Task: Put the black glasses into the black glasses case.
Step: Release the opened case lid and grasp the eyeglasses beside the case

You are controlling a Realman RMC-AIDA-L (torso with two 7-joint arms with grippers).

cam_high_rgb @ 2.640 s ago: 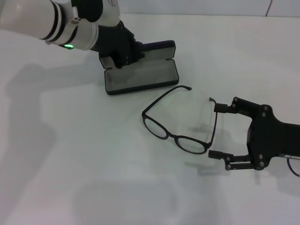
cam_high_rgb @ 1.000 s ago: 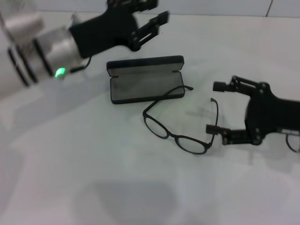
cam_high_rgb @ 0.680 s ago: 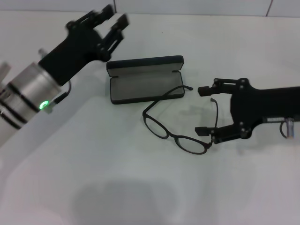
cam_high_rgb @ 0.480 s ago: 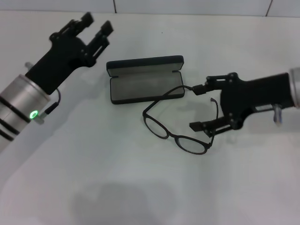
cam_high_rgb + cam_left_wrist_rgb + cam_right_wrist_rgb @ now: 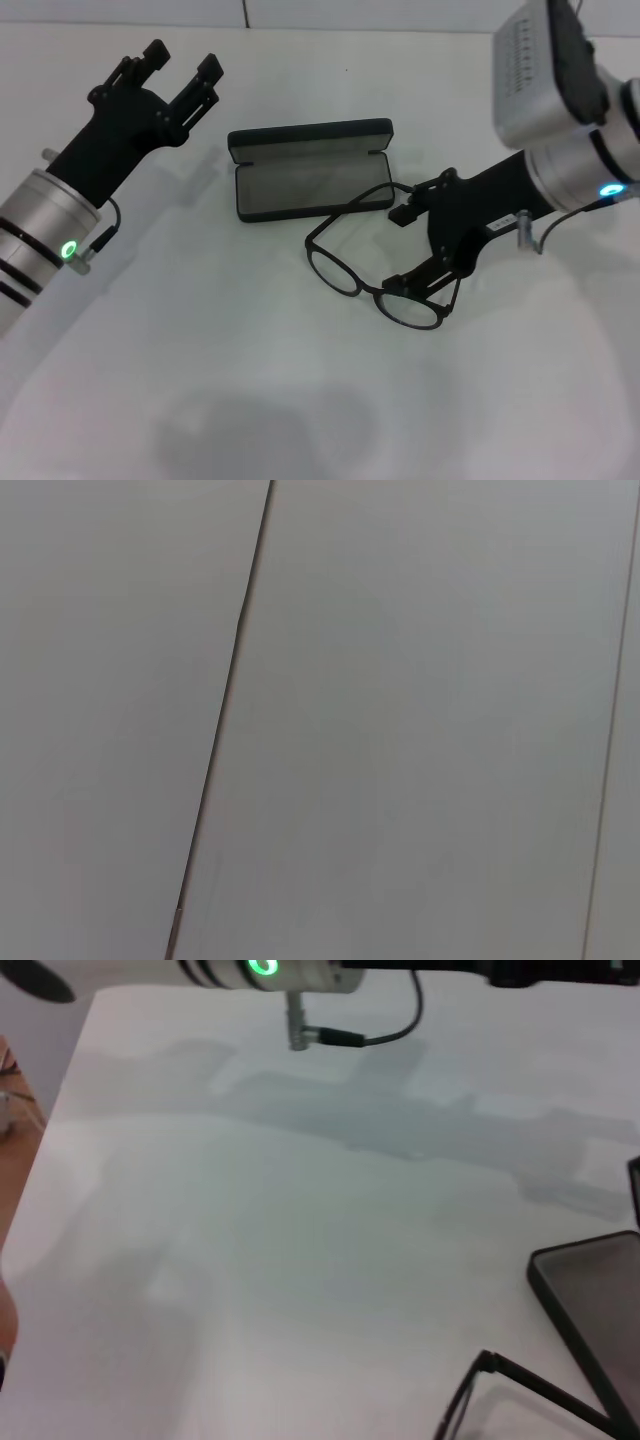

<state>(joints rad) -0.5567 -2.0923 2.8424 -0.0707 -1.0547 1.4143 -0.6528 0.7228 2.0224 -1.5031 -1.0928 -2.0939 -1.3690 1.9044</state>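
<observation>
The black glasses (image 5: 375,262) lie unfolded on the white table, one temple tip resting against the open black glasses case (image 5: 310,170), which shows its grey lining. My right gripper (image 5: 400,250) is open, its fingers hovering above the glasses. My left gripper (image 5: 182,68) is open and raised, up and to the left of the case, holding nothing. The right wrist view shows a corner of the case (image 5: 590,1305) and part of the glasses frame (image 5: 520,1385).
The white table (image 5: 200,380) spreads around the objects. The left wrist view shows only a pale panelled surface (image 5: 400,720). The left arm's silver forearm (image 5: 50,225) crosses the left side of the table.
The left gripper let go of the case and lifted away to the left. The right gripper swung in from the right and now hovers above the glasses.
</observation>
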